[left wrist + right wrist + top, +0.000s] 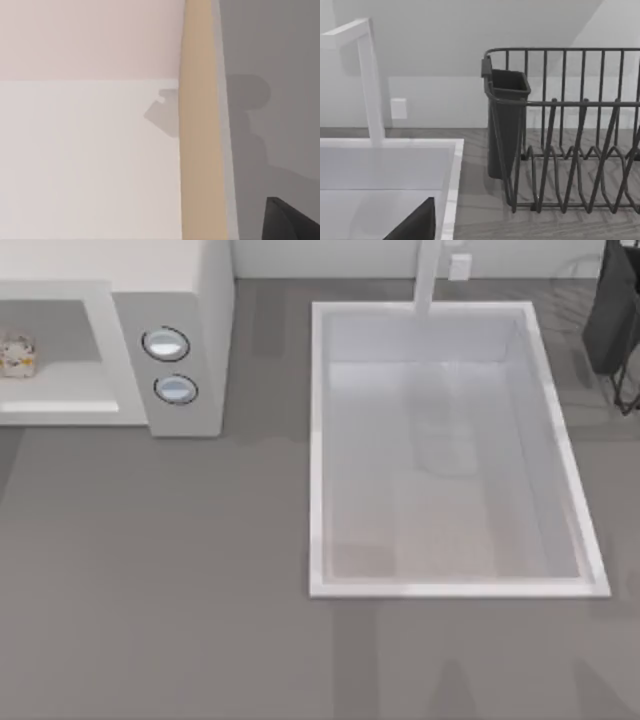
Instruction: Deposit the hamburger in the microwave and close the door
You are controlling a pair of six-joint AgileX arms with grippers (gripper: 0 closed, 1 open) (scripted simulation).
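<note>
Sitting inside the open microwave [190, 300] at the table's left, the hamburger [17, 354] rests untouched; either gripper's grasp I cannot tell.

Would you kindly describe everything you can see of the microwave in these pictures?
The microwave is a large off-white box at the top view's upper left, cut off by the picture's edge. Its casing looks smooth and matte. A side panel carries two round silver-blue knobs, one beyond the other. Left of the panel the grey cavity lies open to view, and the hamburger, a small pale lump, rests on its floor. The microwave stands on the grey counter, apart from the sink to its right.
</note>
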